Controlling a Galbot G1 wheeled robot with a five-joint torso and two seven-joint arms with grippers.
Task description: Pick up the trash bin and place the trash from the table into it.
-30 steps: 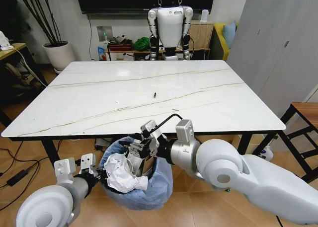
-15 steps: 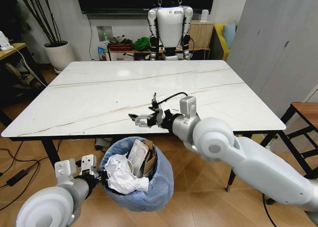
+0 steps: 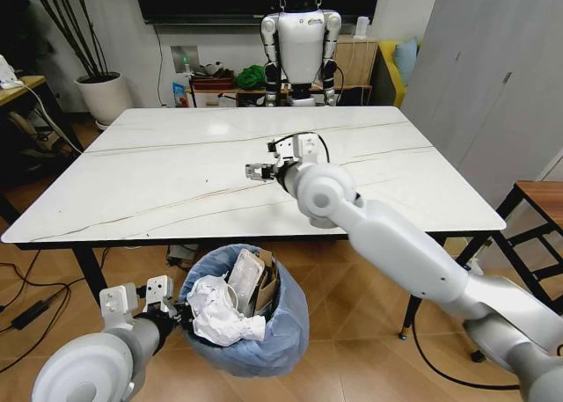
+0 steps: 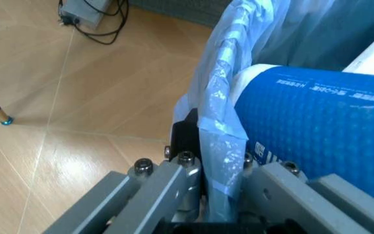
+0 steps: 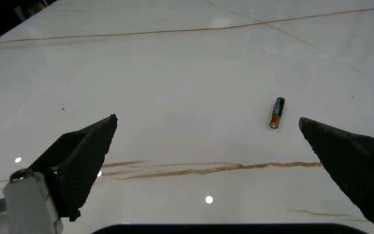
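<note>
The trash bin (image 3: 264,340), lined with a crinkly light-blue bag, stands on the floor at the near edge of the table (image 3: 158,182). My left gripper (image 3: 171,312) is shut on its rim, and the left wrist view shows the fingers (image 4: 167,183) pinching the bag edge (image 4: 223,146) beside a blue paper cup (image 4: 317,112). Trash lies inside: crumpled white paper (image 3: 215,318), brown cardboard (image 3: 264,283) and clear plastic (image 3: 242,274). My right gripper (image 3: 261,160) hovers open and empty over the middle of the table. A small battery (image 5: 276,112) lies on the marble just ahead of its fingers.
A white humanoid robot (image 3: 301,37) hangs on a stand behind the far table edge. A potted plant (image 3: 104,94) and a wooden desk (image 3: 19,87) are at the left, a dark-framed wooden stool (image 3: 538,204) at the right. Cables (image 3: 31,310) trail on the floor.
My right gripper swung level from above the bin to over the table, reaching farther toward its middle with fingers open. The left gripper and bin stayed in place.
</note>
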